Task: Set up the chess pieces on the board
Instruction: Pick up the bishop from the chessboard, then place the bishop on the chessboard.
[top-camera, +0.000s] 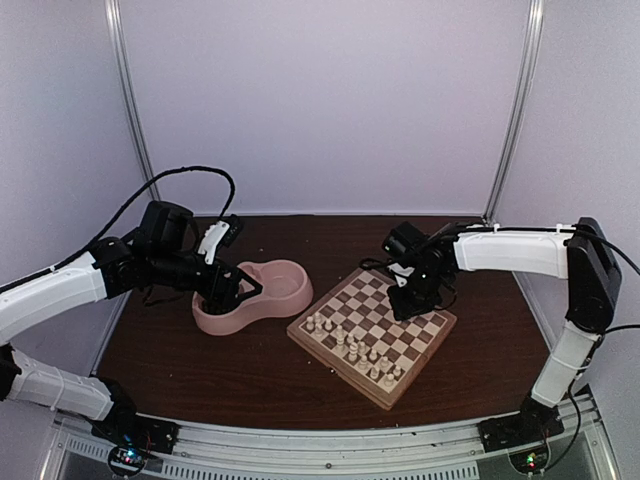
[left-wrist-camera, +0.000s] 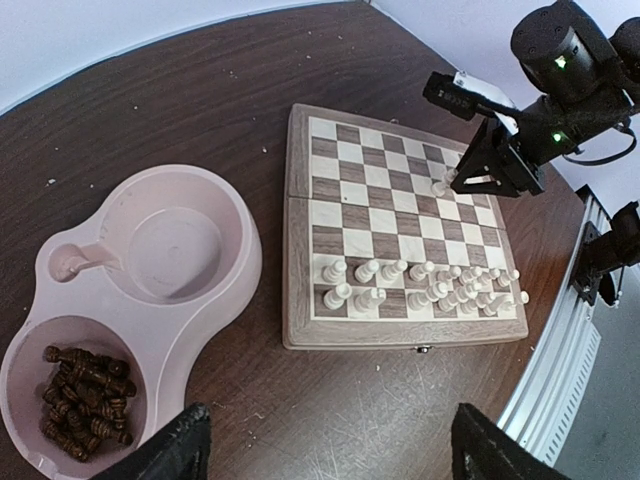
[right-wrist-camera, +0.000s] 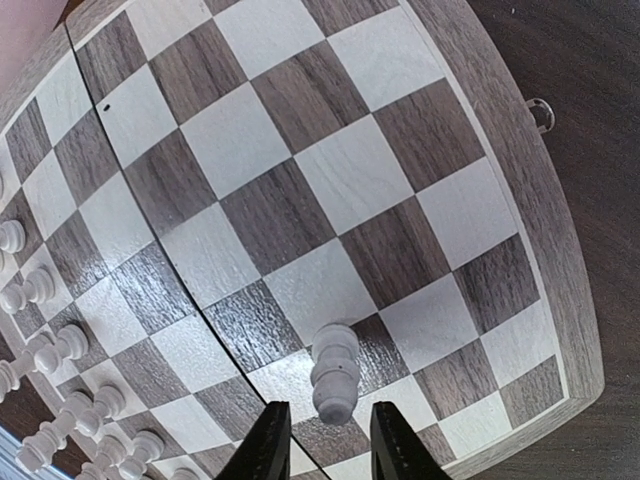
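The board lies right of centre, its rim also visible in the left wrist view and the right wrist view. Several cream-white chess pieces stand in two rows along its near-left side. One white piece stands alone on a dark square farther in. My right gripper hangs over that piece with a finger on each side and a slim gap at both. My left gripper is wide open over bare table, near the pink dish.
The pink double-bowl dish sits left of the board. Its nearer bowl holds several dark brown chessmen; the other bowl is empty. A metal rail runs along the table's near edge, and white walls close in the back and sides.
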